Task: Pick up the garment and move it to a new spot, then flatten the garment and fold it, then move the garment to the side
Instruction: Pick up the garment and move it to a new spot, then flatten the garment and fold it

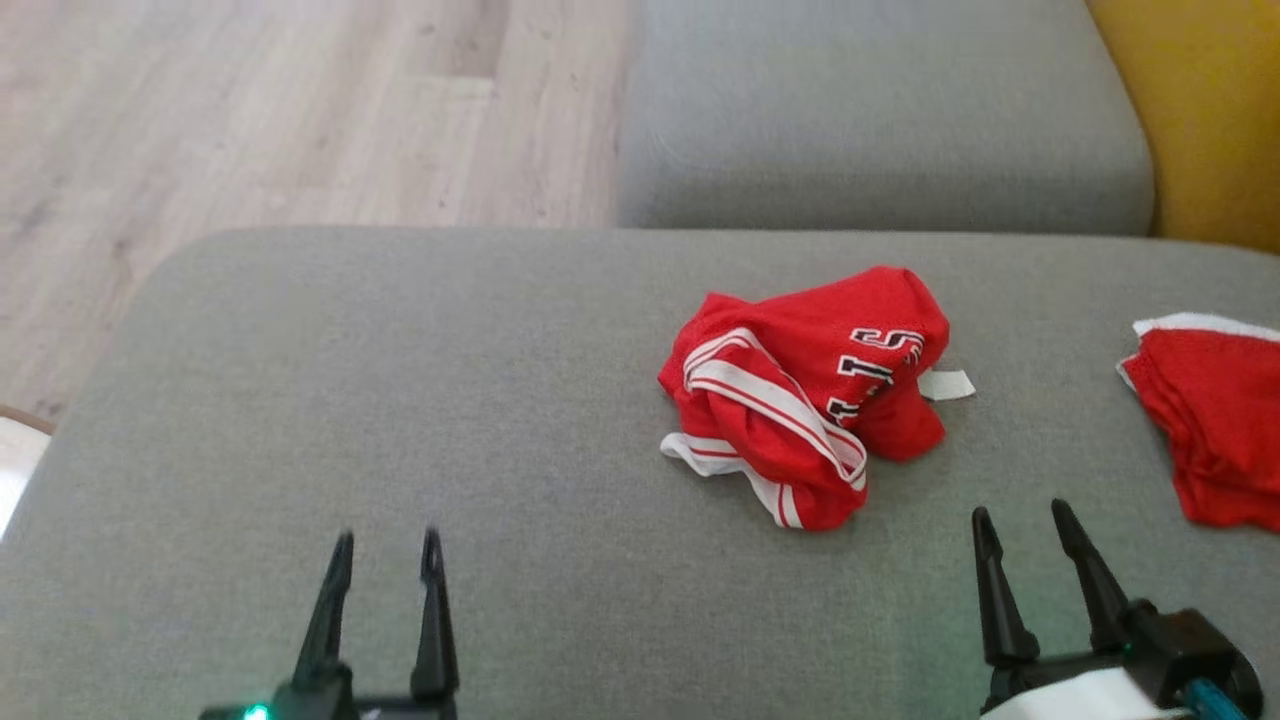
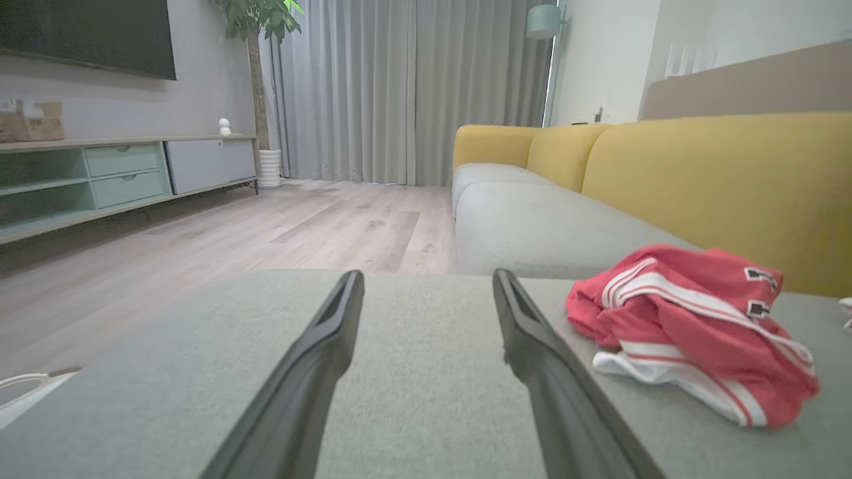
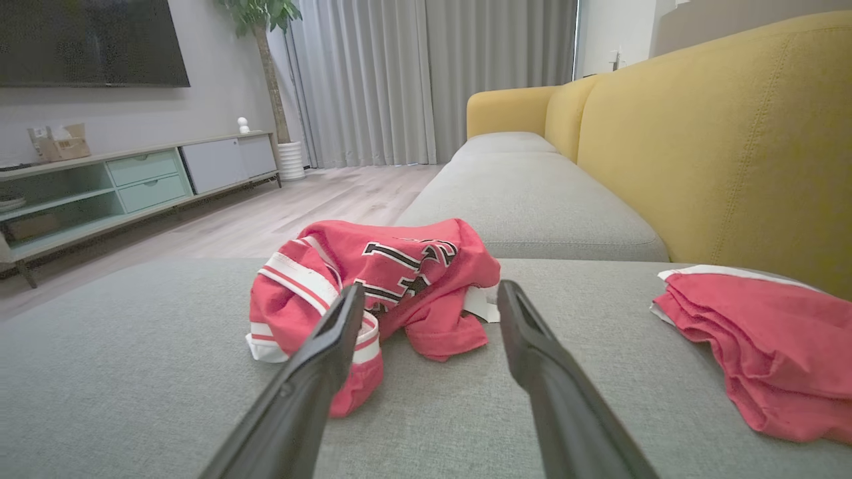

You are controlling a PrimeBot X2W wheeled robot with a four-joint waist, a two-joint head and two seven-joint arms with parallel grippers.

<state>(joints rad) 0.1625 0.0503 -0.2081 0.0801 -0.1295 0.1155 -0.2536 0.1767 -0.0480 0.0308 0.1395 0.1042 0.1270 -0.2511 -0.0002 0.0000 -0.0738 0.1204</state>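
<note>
Both the left hand [image 1: 388,540] and the right hand [image 1: 1021,512] hover low over the grey sofa cushion [image 1: 400,400], fingers pointing forward and spread, holding nothing. The garment [image 1: 800,400] lies crumpled ahead of them, nearer the right hand. Its striped trim runs diagonally and its white tag [image 1: 946,385] pokes toward the folded red garment [image 1: 1215,440].

Left gripper [image 1: 388,542] at lower left of head view: fingers spread, empty, pointing straight ahead. Right gripper [image 1: 1020,512] at lower right: fingers spread, empty, leaning slightly left.
</note>
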